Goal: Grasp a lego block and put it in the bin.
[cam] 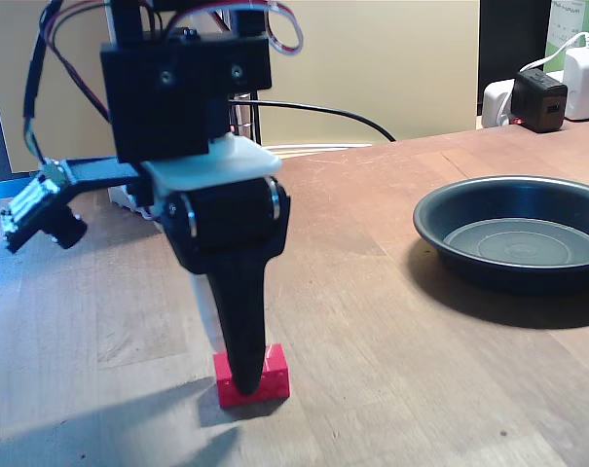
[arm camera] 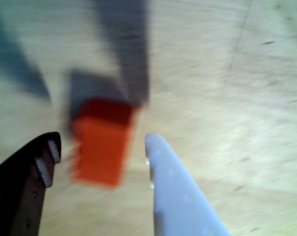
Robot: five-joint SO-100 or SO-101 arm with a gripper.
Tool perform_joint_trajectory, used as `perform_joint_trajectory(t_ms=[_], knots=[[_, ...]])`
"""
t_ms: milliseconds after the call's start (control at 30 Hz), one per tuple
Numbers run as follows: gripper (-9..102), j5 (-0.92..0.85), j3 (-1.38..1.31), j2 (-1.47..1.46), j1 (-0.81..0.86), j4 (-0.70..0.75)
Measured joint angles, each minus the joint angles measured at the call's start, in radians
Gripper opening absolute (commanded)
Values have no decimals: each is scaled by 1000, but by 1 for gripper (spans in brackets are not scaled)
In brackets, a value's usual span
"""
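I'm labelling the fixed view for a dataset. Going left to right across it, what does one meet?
Wrist camera → gripper standing on the lego block → bin → black power adapter at the back.

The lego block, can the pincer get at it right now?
Probably yes. The pincer is open and straddles the lego block, dark finger on one side and white finger on the other in the wrist view, with nothing in between.
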Motion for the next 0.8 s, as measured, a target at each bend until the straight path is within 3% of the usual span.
perform_joint_trajectory(t_ms=[600,800], knots=[[15,127,17,-2,-34,-2],[1,129,20,-2,-44,-3]])
